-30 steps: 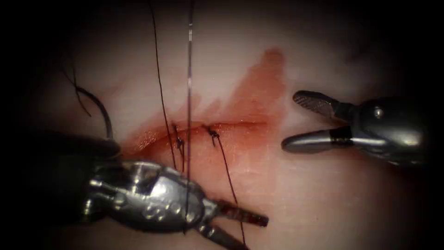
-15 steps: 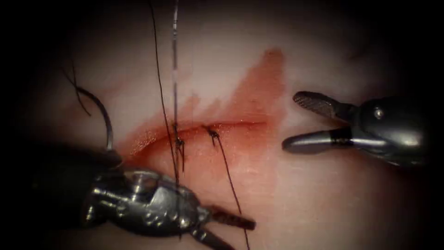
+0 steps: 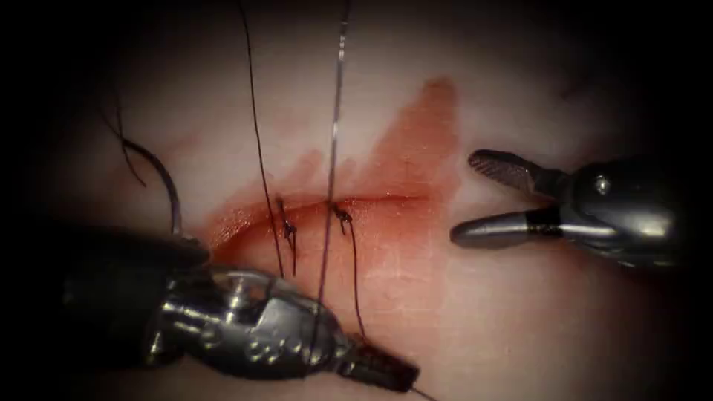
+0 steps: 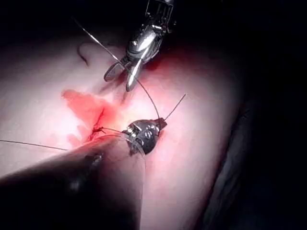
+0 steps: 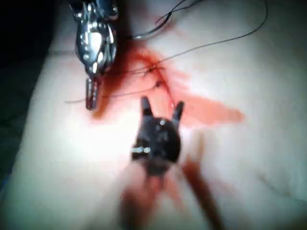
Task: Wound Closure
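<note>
My left end effector (image 3: 386,369) is clamped on the thread (image 3: 353,275) below the cut (image 3: 356,199); my right end effector (image 3: 475,197) hangs apart, empty. Two stitches (image 3: 288,226) sit in the tissue (image 3: 520,319); the cut's right stretch remains unclosed. The needle (image 3: 167,189) lies left, free.

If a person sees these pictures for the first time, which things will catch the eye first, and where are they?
The red fluid spreading on the tissue around the cut, with two dark knots, draws the eye first. Below the cut, the left claw is shut on the thread. To the right of the cut, the right claw stands open and holds nothing.
</note>
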Robot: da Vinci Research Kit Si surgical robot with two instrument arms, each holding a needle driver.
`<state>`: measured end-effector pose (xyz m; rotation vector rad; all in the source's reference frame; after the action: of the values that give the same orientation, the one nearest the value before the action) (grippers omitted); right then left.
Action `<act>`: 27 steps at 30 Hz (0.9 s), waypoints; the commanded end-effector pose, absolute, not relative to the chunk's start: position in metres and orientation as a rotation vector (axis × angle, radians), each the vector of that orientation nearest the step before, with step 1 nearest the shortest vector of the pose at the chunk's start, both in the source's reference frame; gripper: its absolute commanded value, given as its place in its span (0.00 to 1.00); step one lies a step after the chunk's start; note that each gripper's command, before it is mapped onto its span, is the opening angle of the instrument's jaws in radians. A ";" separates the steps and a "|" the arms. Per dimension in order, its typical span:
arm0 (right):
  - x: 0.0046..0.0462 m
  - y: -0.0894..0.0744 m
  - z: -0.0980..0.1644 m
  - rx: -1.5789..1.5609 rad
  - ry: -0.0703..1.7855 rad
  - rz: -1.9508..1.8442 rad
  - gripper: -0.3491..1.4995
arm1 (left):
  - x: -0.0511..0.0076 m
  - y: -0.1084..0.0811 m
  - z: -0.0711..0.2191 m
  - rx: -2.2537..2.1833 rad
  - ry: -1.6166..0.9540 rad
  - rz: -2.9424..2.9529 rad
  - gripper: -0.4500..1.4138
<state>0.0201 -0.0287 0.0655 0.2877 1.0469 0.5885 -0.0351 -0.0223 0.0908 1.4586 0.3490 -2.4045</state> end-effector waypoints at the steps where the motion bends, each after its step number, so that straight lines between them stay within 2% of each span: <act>1: 0.0210 -0.029 0.066 0.302 1.054 0.563 0.95 | -0.0349 -0.021 0.090 1.500 0.318 -2.442 0.00; 11: 0.0254 -0.031 0.065 0.306 1.180 0.318 0.94 | -0.0302 -0.016 0.088 1.716 0.255 -2.504 0.00; 20: 0.0294 -0.032 0.066 0.264 1.191 0.283 0.96 | -0.0274 -0.014 0.089 1.801 0.159 -2.617 0.00; 27: 0.0324 -0.032 0.069 0.194 1.160 0.255 0.96 | -0.0280 -0.014 0.089 1.807 0.184 -2.614 0.00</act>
<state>0.0317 -0.0316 0.0687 0.1861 1.1526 0.2592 -0.0275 -0.0141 0.0886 1.8066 0.1813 -2.6168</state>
